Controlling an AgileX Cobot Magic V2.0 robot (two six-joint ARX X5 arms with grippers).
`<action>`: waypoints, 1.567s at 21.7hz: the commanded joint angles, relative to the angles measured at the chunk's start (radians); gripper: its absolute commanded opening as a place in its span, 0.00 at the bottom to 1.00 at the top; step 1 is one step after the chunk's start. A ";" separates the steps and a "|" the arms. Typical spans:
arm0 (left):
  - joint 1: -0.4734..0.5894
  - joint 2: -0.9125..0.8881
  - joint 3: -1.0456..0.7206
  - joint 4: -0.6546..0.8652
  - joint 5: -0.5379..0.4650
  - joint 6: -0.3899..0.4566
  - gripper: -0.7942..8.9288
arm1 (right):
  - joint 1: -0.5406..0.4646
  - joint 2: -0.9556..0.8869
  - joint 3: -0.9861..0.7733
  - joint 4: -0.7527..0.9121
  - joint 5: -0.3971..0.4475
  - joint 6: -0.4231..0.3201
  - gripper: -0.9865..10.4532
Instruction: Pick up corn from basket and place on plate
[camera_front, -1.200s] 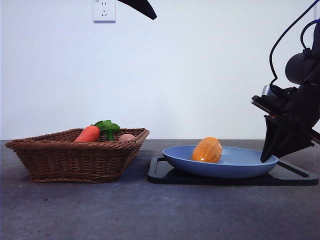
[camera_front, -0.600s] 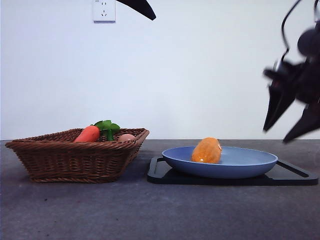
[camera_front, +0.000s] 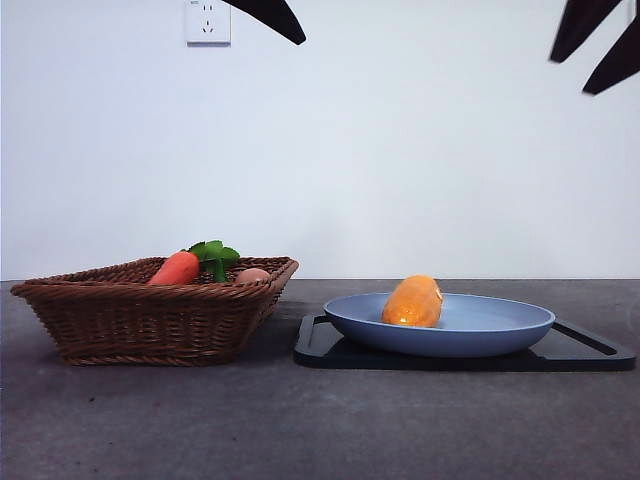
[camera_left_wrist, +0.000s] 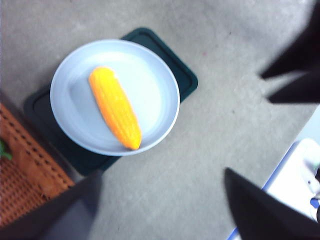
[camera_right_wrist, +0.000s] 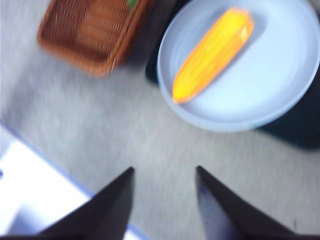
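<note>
The orange-yellow corn (camera_front: 414, 301) lies on its side in the light-blue plate (camera_front: 500, 325), with nothing touching it. Both wrist views look down on the corn (camera_left_wrist: 115, 108) (camera_right_wrist: 212, 52) lying across the plate (camera_left_wrist: 155, 80) (camera_right_wrist: 280, 75). My right gripper (camera_front: 572, 75) hangs open and empty high above the plate's right side, and its own view (camera_right_wrist: 165, 169) is blurred. Only a black tip of my left gripper (camera_front: 270, 15) shows at the top, and its jaws (camera_left_wrist: 161, 174) stand wide open and empty. The wicker basket (camera_front: 150, 310) stands left of the plate.
A carrot (camera_front: 177, 268) with green leaves and a small pinkish ball (camera_front: 252, 275) lie in the basket. The plate rests on a flat black tray (camera_front: 330, 350). A wall socket (camera_front: 208, 20) is on the white wall behind.
My right gripper has risen from the plate's right rim to the top right corner, jaws open. The corn stays in the plate. The left arm has barely moved.
</note>
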 joint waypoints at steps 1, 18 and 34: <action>-0.005 0.006 0.027 -0.018 -0.002 0.020 0.26 | 0.048 -0.018 0.021 -0.042 0.034 -0.030 0.16; -0.005 0.006 0.027 0.115 -0.002 0.019 0.09 | 0.135 -0.042 0.019 0.073 0.032 -0.069 0.09; 0.375 -0.271 -0.038 0.374 -0.006 0.214 0.09 | 0.135 -0.042 0.019 0.185 0.032 -0.069 0.09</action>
